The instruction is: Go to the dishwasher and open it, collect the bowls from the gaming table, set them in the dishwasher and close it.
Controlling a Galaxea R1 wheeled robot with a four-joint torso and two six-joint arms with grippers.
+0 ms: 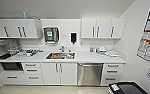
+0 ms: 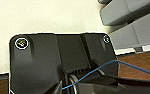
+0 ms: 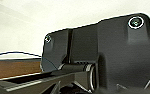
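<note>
The dishwasher (image 1: 90,74) stands under the white counter, right of the sink cabinet, with a stainless-steel front and a bar handle along its upper edge. Its door is closed. I face it from a few steps away, slightly to its left. The bowls and the gaming table are out of view. In both wrist views my own dark plates sit in front of pale and brown surfaces, and the fingers cannot be made out.
A steel sink (image 1: 60,55) with a tap sits mid-counter. White cabinet doors (image 1: 58,73) and drawers (image 1: 112,72) flank the dishwasher. A dark bin (image 1: 127,88) stands at front right by a poster wall. Clutter lies on the counter's left (image 1: 26,52).
</note>
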